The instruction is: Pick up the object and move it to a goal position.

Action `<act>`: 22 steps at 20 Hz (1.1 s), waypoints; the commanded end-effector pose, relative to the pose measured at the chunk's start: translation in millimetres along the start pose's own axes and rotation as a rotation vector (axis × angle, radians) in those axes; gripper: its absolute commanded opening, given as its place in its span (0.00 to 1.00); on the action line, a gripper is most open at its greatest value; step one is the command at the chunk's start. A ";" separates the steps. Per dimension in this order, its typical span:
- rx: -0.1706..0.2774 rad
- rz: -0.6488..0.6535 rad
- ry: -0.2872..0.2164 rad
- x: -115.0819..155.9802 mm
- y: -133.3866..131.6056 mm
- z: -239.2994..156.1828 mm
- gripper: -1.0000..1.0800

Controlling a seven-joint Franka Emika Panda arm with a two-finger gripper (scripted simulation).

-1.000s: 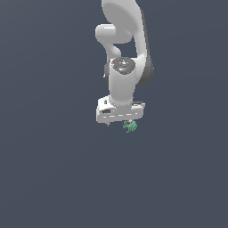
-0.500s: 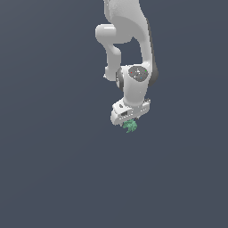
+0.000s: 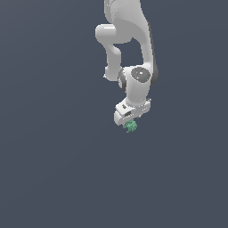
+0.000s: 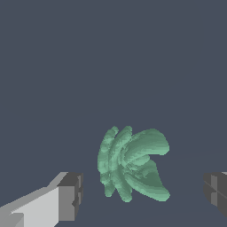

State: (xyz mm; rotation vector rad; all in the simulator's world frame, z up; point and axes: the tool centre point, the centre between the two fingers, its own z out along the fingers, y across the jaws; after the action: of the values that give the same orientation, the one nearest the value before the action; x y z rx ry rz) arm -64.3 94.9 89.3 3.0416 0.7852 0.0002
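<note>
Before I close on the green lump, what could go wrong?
1. The lump is jagged and lobed, so flat fingers may catch only a protrusion and it could twist or pop out.
2. In the wrist view the fingers stand wide apart with clear gaps to the lump on both sides; if it sits off-centre, one finger could hit first and shove it.
3. The exterior view cannot confirm the end effector is low enough.

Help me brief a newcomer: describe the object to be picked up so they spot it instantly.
Find the white robot arm against the plain grey background and follow it down to its gripper. Just under it sits the object, a tiny mint-green jagged lump, the only coloured thing in view.
</note>
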 end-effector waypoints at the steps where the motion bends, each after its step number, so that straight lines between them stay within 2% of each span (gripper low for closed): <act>1: 0.000 -0.001 0.000 -0.3 -0.2 4.1 0.96; 10: 0.001 -0.006 0.000 -1.5 -1.7 42.6 0.96; 15: 0.000 -0.007 0.000 -1.1 -1.4 49.7 0.96; 16: 0.000 -0.007 0.000 -1.1 -1.4 49.7 0.00; 22: 0.000 -0.007 0.000 -1.1 -1.4 49.7 0.00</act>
State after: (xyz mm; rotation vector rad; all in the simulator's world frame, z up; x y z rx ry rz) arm -65.2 97.1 41.0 3.0387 0.7988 0.0041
